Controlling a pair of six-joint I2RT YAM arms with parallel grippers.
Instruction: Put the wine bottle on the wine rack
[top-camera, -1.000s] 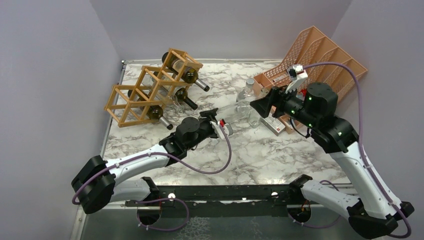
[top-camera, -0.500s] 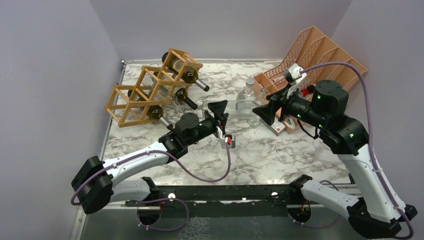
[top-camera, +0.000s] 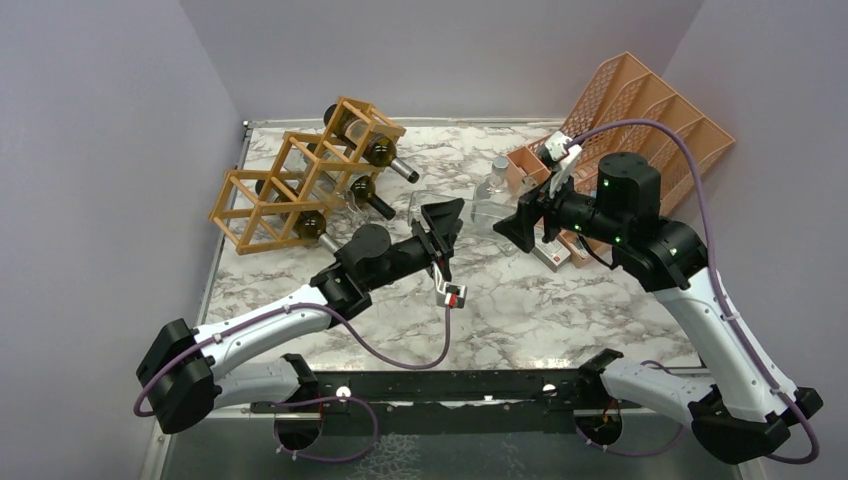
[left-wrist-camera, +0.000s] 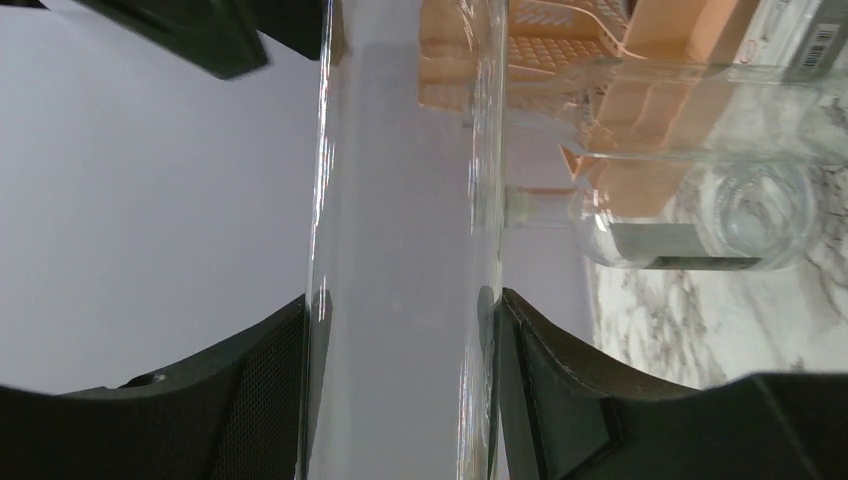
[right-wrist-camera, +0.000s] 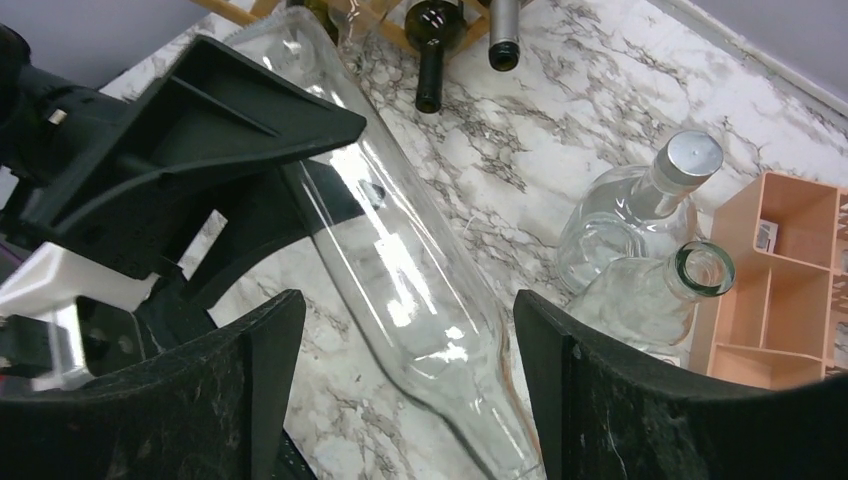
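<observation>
A clear glass wine bottle is held off the table, lying roughly level. My left gripper is shut on its body; in the left wrist view both pads press the glass. My right gripper is open and straddles the bottle's shoulder and neck end, with a gap on each side of the glass. The tan wooden wine rack stands at the back left with several dark bottles in its cells, well left of both grippers.
Two clear bottles stand behind the held bottle, also seen in the right wrist view. A salmon perforated file organiser fills the back right. A small box lies below the right gripper. Purple walls close in both sides.
My left gripper has lifted the clear bottle off the table and turned it level. My right gripper has barely moved and is over the bottle's neck end.
</observation>
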